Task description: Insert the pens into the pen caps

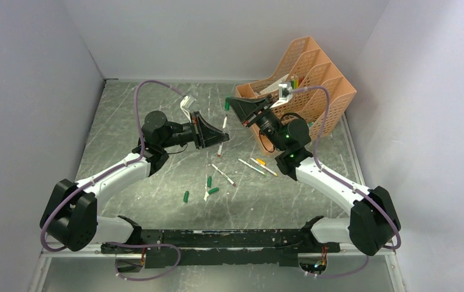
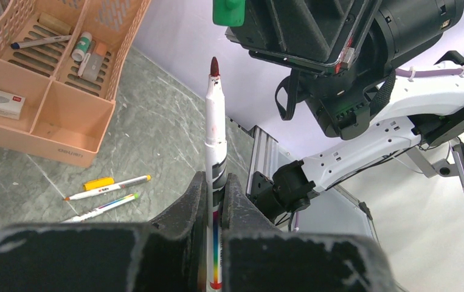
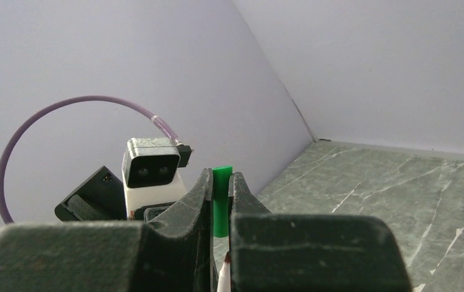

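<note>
Green caps (image 1: 186, 196) lie loose on the counter (image 1: 126, 121) near its middle; small and light, they would probably roll at a nudge. Just right of them and raised, the left end effector (image 1: 212, 132) is clamped tight on a white pen (image 1: 222, 137) at its lower barrel, leaving the red tip free. The pen looks stiff, smooth and light, and may pivot if pushed off-axis. Just apart from that tip, the right end effector (image 3: 220, 182) pinches one green cap (image 3: 221, 201) by its sides. Spare pens (image 1: 252, 166) lie on the counter further right.
</note>
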Robot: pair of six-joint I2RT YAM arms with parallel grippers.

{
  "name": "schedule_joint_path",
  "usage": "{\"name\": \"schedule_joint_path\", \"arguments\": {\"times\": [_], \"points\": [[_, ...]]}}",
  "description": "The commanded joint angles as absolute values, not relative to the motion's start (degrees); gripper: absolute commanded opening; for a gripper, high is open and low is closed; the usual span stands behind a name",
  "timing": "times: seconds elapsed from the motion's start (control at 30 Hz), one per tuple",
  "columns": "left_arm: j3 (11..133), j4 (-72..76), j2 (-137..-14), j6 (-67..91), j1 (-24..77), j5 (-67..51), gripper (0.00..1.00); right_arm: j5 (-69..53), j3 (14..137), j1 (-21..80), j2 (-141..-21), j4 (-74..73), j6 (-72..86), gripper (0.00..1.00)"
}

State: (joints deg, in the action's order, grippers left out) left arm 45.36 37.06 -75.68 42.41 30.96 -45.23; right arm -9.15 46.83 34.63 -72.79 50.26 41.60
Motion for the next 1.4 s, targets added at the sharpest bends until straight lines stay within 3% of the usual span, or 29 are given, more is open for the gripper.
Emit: {"name": "schedule_joint_path", "arguments": {"times": [0.0, 1.37], "points": [[47.01, 38.11, -74.22, 41.52, 31.55, -45.06, 0.07, -9.65, 46.09, 34.89, -71.93, 51.12, 41.86, 0.00], [46.80, 40.25, -71.48, 39.92, 31.33, -38.15, 0.07, -8.55, 41.39, 37.00, -69.58, 48.74, 42.74, 0.00]]}}
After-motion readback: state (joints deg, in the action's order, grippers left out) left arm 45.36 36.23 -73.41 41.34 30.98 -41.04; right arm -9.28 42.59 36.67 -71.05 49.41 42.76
